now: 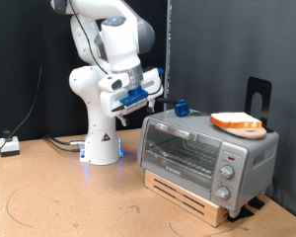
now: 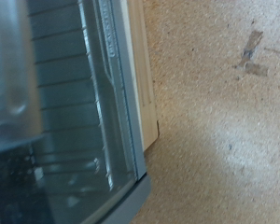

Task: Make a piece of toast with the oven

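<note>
Brown particle-board worktop (image 1: 59,197) fills the near ground, speckled and bare-looking in the wrist view too, with dark curtains hanging behind everything. Nearest on the exterior view's right sits the toaster oven (image 1: 209,148), silver-grey, raised on a low wooden pallet (image 1: 192,197), probably to bring its door up to a height the arm can reach easily. Its glass door (image 1: 183,150) is shut, wire rack visible behind it, two knobs stacked on the right end of its front. Up on the oven's roof, towards the right, rests a round wooden plate (image 1: 249,129) carrying the piece of toast (image 1: 237,121), orange-brown at the crust, lying flat. It looks parked there within reach, not yet inside.

Further back and to the left stands the white Panda arm, elbow high, with the claw (image 1: 148,102) hanging over the oven's left end, just above roof level. A small blue object (image 1: 182,108) sits on the roof close beside it. Nothing shows between the fingers, and they stand wide apart. The wrist camera looks down past the glass door (image 2: 75,103) and its grey lower edge. So the toast lies well to the right of the claw, across the roof.
</note>
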Controlling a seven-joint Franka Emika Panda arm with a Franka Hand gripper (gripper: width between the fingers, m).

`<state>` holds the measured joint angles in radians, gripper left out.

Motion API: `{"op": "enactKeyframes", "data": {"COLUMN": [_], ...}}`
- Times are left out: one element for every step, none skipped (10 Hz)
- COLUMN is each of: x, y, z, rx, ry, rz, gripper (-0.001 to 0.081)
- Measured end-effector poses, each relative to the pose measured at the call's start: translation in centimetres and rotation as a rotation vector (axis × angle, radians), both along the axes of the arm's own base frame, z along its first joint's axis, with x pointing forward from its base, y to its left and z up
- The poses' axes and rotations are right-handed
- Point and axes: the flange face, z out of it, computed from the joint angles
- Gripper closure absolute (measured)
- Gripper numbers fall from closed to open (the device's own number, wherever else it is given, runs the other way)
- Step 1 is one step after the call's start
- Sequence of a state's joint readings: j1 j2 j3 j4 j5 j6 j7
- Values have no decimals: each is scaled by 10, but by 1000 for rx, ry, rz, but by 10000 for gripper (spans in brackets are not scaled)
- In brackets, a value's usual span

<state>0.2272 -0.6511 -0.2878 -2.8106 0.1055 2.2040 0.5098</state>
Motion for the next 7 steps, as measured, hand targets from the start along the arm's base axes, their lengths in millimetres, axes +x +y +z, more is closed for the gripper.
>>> {"op": "enactKeyframes", "data": {"x": [4,8,10,11,12,13,13], "y": [3,8,14,19,24,28,31], "z": [-5,-9,-12,-13,-13,-13,-13], "rx": [-2,1,7,16,25,32,38], "ry": [-11,-19,-25,-25,-22,-21,-20], "rz": [11,20,28,35,40,44,48], "gripper": [-1,-1,-1,-1,-1,-1,-1]}}
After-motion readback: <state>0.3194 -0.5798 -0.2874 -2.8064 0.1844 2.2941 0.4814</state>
